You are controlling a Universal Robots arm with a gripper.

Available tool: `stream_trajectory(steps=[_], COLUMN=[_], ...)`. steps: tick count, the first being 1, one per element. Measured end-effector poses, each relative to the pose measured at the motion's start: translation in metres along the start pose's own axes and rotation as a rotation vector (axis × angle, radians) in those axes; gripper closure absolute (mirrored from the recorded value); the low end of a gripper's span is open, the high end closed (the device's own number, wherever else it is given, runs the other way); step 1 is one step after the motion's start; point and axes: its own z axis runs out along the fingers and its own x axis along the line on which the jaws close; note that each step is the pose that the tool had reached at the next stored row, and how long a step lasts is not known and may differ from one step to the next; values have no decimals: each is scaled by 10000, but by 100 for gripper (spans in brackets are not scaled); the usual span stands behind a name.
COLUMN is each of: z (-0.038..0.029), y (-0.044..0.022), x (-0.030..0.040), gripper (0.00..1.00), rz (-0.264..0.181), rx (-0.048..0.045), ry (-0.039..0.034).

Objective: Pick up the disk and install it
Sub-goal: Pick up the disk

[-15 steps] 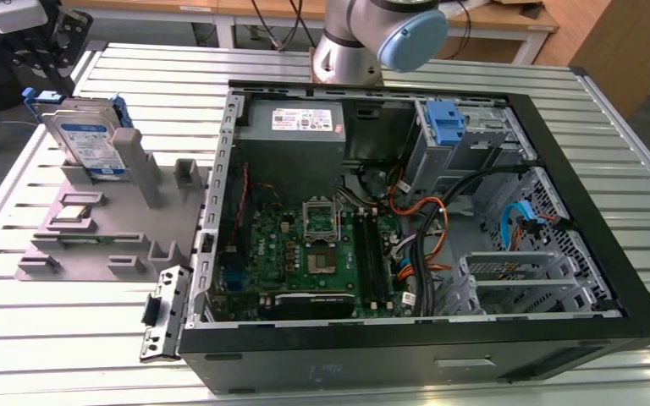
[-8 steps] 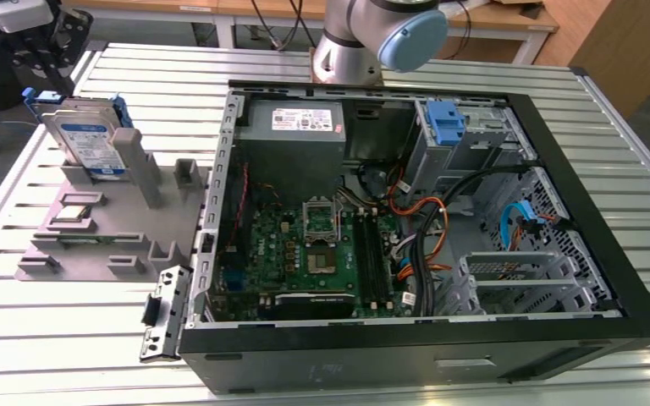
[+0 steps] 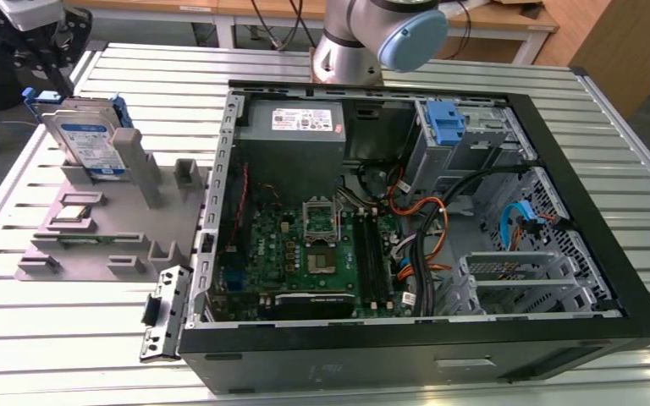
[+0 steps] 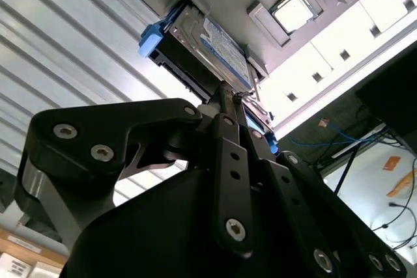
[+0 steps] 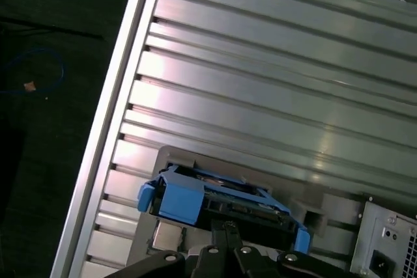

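Note:
The disk (image 3: 85,139), a silver drive with a white-and-blue label in a blue carrier bracket, stands on edge in a slot of the grey holder (image 3: 111,228) at the exterior view's left. My black gripper (image 3: 54,76) hangs right above the disk's upper edge. In both wrist views the disk (image 4: 218,47) (image 5: 215,200) lies just beyond the gripper (image 4: 228,92) (image 5: 225,226), whose two fingers are pressed together with nothing between them. Whether the tips touch the drive cannot be told.
The open computer case (image 3: 596,254) lies on the slatted metal table, with a grey power supply (image 3: 297,123), a motherboard (image 3: 314,254), cables and a drive bay holding a lone blue bracket (image 3: 446,123). A processor chip (image 4: 293,11) rests on the holder. The table's edge (image 5: 104,135) runs close by.

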Motion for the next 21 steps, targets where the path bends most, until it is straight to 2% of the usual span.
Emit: stream_trajectory(steps=[17, 21], z=[19, 20], y=[-1, -1], x=[1, 1], gripper=[90, 90], rz=[-3013, -3195], rx=[-82, -87], ry=[112, 119])
